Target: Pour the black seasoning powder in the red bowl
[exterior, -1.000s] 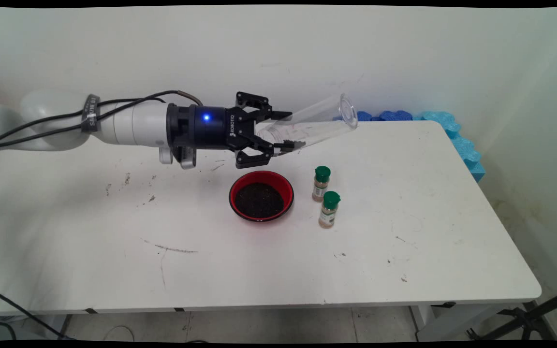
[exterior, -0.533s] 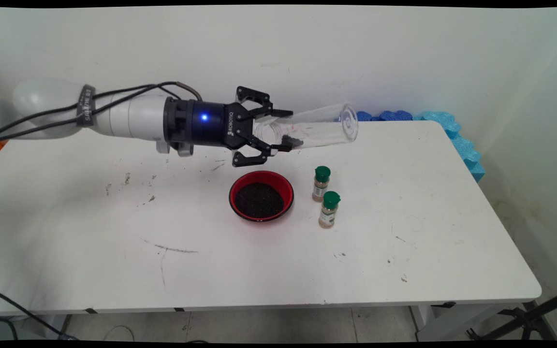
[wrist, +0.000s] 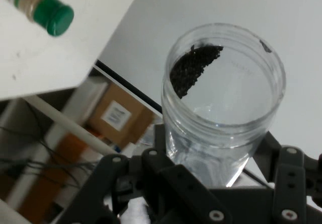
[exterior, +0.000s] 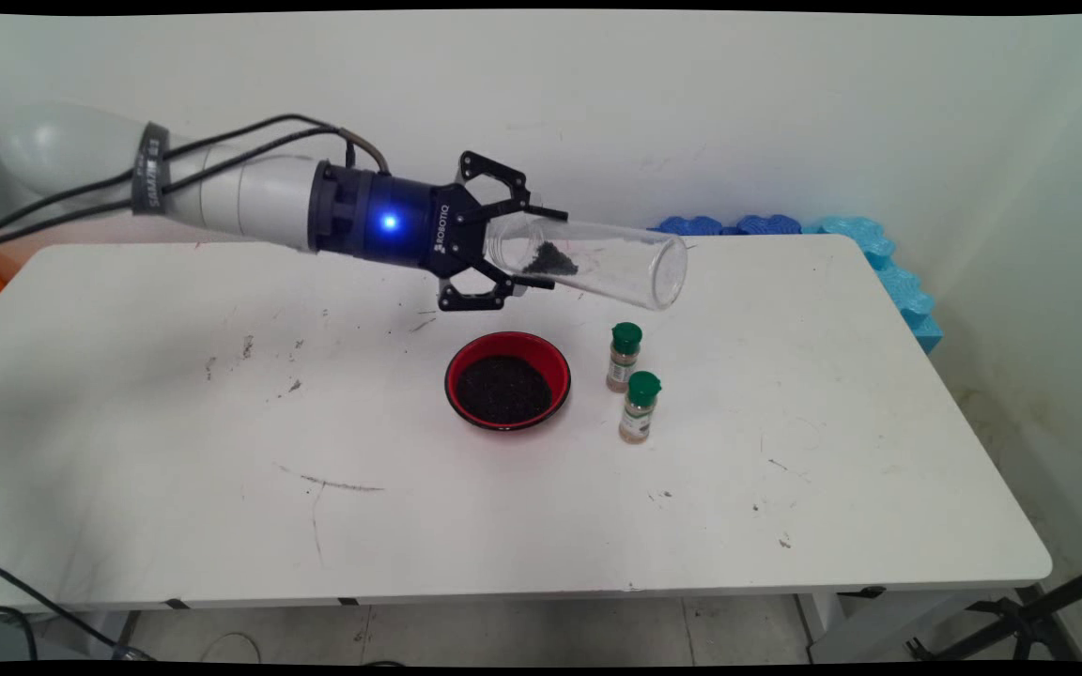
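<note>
We see the black two-finger gripper (exterior: 527, 246) held in the air above the white table (exterior: 785, 488), its fingers clamped on the closed end of a clear plastic cylindrical jar (exterior: 597, 263). The jar lies nearly level, its open mouth pointing toward the table's right edge and tipped slightly down. Inside it, near the gripped end, sits a small clump of dark granules (exterior: 548, 258) (in the hand view the same clump (wrist: 191, 70) clings to the jar's wall, with the jar (wrist: 226, 108) rising from between the fingers).

Below the gripper, near the table's middle and apart from it, stands a red round bowl (exterior: 507, 380) filled with dark granular material. Just beside the bowl, toward the right edge, stand two small spice bottles with green caps: one (exterior: 624, 357) nearer the far edge and one (exterior: 640, 407) nearer the front edge, close together and both upright. One green-capped bottle (wrist: 43, 7) also shows in the hand view's upper left corner.

Along the far right corner of the table lie blue foam pieces (exterior: 870, 244) against the wall.
</note>
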Tool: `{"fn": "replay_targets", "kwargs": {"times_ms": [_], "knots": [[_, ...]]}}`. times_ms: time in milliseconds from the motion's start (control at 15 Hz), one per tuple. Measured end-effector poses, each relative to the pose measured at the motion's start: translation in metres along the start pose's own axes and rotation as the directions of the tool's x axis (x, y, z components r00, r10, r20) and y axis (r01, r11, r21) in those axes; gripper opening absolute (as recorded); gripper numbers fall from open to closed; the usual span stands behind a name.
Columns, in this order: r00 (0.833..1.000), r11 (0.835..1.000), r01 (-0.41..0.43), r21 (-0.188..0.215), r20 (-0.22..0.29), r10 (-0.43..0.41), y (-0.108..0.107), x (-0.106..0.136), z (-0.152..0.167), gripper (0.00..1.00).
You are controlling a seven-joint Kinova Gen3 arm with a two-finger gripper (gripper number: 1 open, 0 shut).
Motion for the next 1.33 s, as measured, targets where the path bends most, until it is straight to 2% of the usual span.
{"fn": "replay_targets", "kwargs": {"times_ms": [133, 267, 333, 533, 733, 933, 1333], "knots": [[0.996, 0.995, -0.092, 0.026, -0.012, 0.092, 0.009, -0.002, -0.002, 0.00], [0.980, 0.979, -0.194, 0.055, -0.022, 0.196, 0.019, -0.006, -0.005, 0.00], [0.969, 0.968, -0.242, 0.069, -0.023, 0.244, 0.024, -0.008, -0.006, 0.00], [0.921, 0.917, -0.385, 0.104, -0.020, 0.389, 0.039, -0.017, -0.010, 0.00], [0.842, 0.835, -0.534, 0.136, -0.010, 0.540, 0.055, -0.028, -0.016, 0.00], [0.753, 0.742, -0.651, 0.160, 0.010, 0.658, 0.070, -0.039, -0.022, 0.00], [0.565, 0.544, -0.816, 0.195, 0.077, 0.821, 0.092, -0.060, -0.035, 0.00]]}}
